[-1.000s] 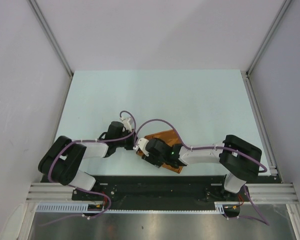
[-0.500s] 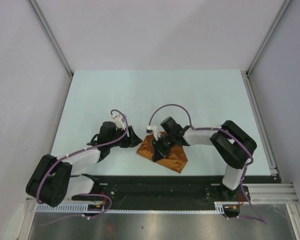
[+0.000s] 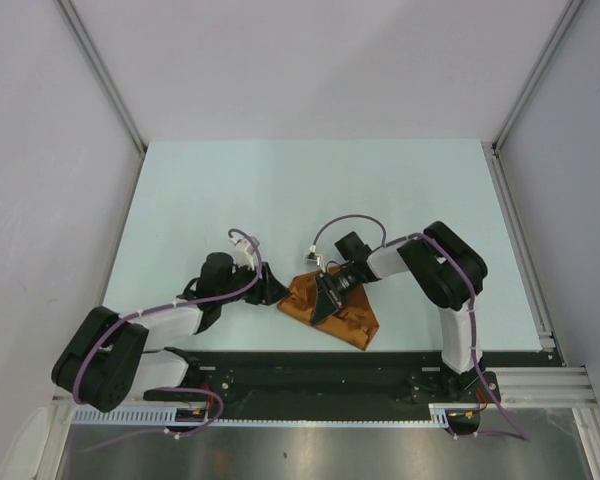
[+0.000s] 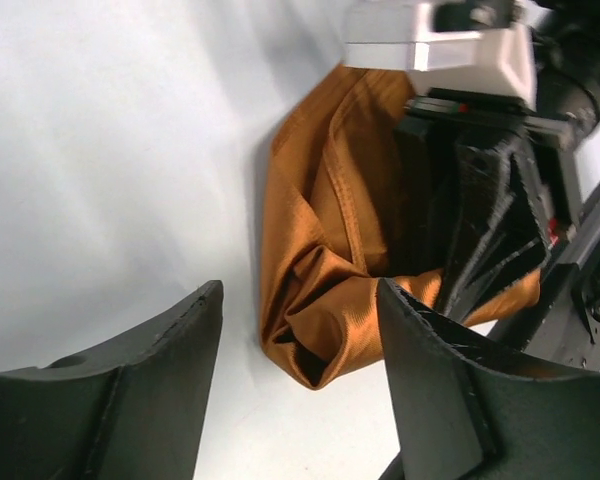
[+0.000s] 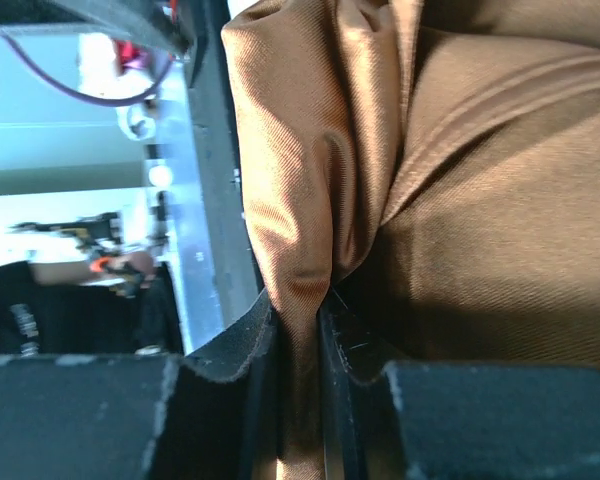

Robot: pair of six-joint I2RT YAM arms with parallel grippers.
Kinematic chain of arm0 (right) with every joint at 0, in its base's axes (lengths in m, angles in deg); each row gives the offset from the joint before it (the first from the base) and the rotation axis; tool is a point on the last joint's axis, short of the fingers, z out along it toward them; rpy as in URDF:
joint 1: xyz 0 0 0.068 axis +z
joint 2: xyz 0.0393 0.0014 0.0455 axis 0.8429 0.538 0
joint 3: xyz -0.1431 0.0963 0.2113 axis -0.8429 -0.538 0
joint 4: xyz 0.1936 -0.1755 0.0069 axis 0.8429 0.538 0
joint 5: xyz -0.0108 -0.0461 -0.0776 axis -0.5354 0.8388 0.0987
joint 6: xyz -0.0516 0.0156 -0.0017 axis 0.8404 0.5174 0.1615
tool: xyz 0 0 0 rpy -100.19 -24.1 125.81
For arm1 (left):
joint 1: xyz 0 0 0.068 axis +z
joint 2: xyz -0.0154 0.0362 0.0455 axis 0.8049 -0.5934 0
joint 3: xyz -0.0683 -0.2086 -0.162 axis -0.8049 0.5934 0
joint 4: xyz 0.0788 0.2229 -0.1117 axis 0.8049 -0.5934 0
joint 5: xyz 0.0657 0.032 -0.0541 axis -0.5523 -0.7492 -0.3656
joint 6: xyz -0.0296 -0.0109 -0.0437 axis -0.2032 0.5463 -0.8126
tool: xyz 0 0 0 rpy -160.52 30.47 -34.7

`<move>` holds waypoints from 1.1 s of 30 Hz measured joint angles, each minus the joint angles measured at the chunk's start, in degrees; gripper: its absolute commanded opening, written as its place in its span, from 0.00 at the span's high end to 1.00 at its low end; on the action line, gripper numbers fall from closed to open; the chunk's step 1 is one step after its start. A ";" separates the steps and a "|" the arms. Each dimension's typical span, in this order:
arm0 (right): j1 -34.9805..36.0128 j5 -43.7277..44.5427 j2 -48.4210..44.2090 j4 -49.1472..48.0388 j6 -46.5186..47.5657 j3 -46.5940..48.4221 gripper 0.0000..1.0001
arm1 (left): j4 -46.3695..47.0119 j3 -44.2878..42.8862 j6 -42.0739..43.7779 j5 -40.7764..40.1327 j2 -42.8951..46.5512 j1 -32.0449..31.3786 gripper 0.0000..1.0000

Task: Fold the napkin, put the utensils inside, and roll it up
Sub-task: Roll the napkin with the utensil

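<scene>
- Change noted: within the last second the right arm has turned its wrist sharply and still reaches the napkin from the right.
- The left gripper has closed in from the left and now sits just beside the cloth's left edge.
- The napkin itself has barely shifted. It lies as a compact, bunched wedge near the middle of the table's near edge.
- Right gripper: fingers pressed together on a raised ridge of the orange cloth, which runs up between them.
- Left gripper: fingers apart and holding nothing. The rolled end of the napkin lies just ahead of the gap, not touching either finger.
- The utensils are not visible in any view; whether they sit inside the bundle cannot be told.
- Judgement: folding looks done and rolling is under way, with the right gripper pinching the roll and the left placed to steady or tuck the loose end.
</scene>
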 measured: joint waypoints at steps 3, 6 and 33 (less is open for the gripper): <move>-1.25 -2.99 2.32 0.04 -0.85 0.85 0.88 | 3.13 0.31 -0.11 1.62 -1.57 -0.59 0.38; -2.08 -5.68 3.82 0.68 -1.86 1.77 0.88 | 6.12 0.48 -0.22 3.34 -3.52 -1.46 0.42; -4.07 8.17 -6.12 9.46 -3.10 2.29 0.36 | 8.02 -4.76 -0.57 8.15 -16.33 -2.58 1.00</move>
